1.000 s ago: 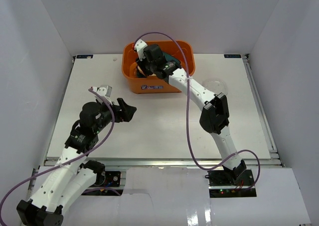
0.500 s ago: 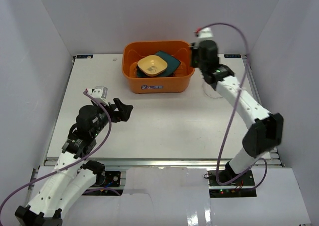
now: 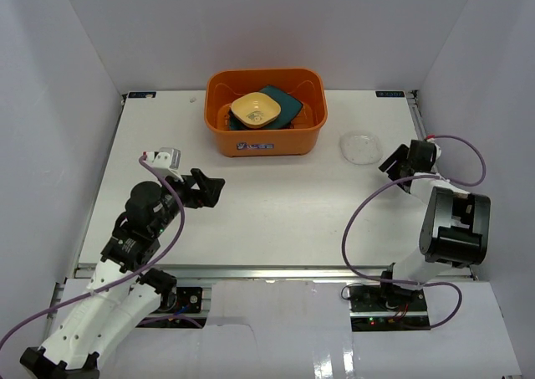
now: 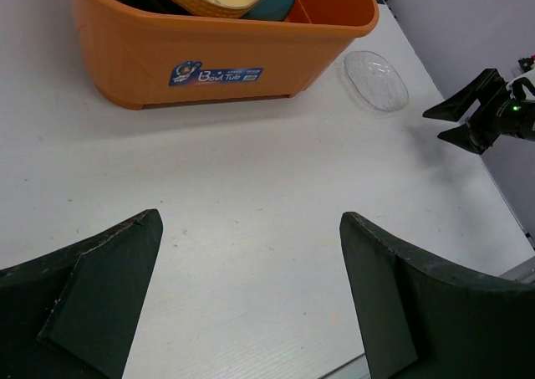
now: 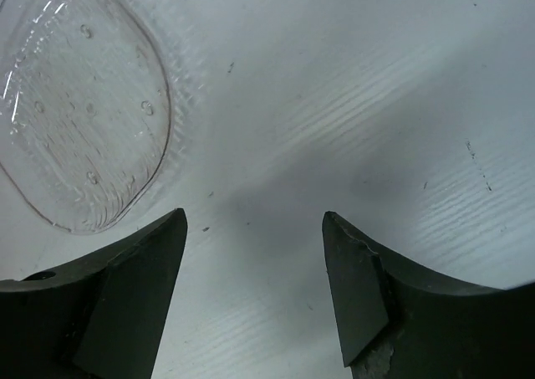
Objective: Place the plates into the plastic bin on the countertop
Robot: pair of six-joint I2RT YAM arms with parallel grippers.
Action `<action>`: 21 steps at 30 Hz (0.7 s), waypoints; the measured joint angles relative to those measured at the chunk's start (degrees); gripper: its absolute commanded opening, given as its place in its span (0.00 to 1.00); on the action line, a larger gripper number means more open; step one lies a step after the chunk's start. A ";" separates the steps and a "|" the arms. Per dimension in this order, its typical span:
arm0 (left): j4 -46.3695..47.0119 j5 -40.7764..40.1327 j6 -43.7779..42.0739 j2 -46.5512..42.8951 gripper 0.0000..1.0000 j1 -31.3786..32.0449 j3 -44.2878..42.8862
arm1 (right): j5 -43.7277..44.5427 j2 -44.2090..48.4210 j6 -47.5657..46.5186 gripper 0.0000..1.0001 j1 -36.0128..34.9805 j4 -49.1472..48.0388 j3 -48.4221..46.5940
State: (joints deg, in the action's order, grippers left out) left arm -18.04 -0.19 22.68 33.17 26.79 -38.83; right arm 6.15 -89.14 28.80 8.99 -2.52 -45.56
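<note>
the white counter (image 3: 267, 212) carries the orange bin (image 3: 266, 141) at its far edge, a yellow plate (image 3: 255, 109) on a teal plate (image 3: 290, 103) inside. a glass plate (image 3: 360, 146) lies toward the far right corner. the left pincer (image 3: 214, 187) and right pincer (image 3: 391, 163) are spread, empty.

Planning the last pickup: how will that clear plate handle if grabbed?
The clear plate looks like glass, so probably rigid, slick and breakable. It lies flat on the countertop, so the open right tool may struggle to catch its low rim.
</note>
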 measured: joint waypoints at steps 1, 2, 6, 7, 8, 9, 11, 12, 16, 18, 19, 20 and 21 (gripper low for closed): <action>0.00 -0.17 -0.02 0.00 0.98 0.13 0.00 | -1.97 -0.81 1.22 0.72 1.20 -1.75 0.63; 0.00 -0.33 -0.07 0.02 0.98 0.24 0.00 | -3.41 -1.88 2.38 0.72 2.21 -3.19 0.92; 0.00 -0.72 -0.17 0.37 0.98 0.46 0.00 | -8.17 -6.58 6.34 0.67 3.30 -9.92 0.76; 0.00 -0.83 -0.20 0.48 0.98 0.46 0.00 | -9.40 -7.63 7.37 0.66 3.26 -11.56 0.61; -0.02 -0.94 -0.20 0.59 0.98 0.46 0.00 | -10.54 -8.90 8.57 0.62 3.26 -13.44 0.31; 0.00 -0.98 -0.20 0.72 0.98 0.46 0.00 | -11.50 -10.03 9.55 0.59 3.26 -14.93 -0.22; 0.00 -1.11 -0.20 1.01 0.98 0.46 0.00 | -13.35 -12.63 11.76 0.55 3.21 -18.03 -1.18; 0.00 -1.18 -0.20 1.18 0.98 0.46 0.00 | -13.99 -13.62 12.92 0.48 3.21 -19.43 -1.51; -0.02 -1.60 -0.37 1.97 0.98 0.46 0.00 | -15.54 -16.94 16.09 0.22 3.21 -23.32 -1.97; -0.02 -1.84 -0.42 2.38 0.98 0.46 0.00 | -15.98 -17.90 17.33 0.08 3.21 -23.91 -2.32; -0.02 -2.01 -0.44 2.60 0.98 0.46 0.00 | -16.00 -18.10 17.70 0.08 3.21 -24.02 -2.34; 0.00 -2.16 -0.44 2.78 0.98 0.46 0.00 | -16.00 -18.01 18.14 0.08 3.21 -24.09 -2.19; -0.02 -2.40 -0.46 2.99 0.98 0.46 0.00 | -15.89 -17.42 18.47 0.08 3.19 -24.59 -1.44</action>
State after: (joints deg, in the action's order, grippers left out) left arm -18.06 -2.59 22.22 36.16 27.24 -38.83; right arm -9.74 -106.56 47.27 12.19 -27.11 -47.00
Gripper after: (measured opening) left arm 0.979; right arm 0.089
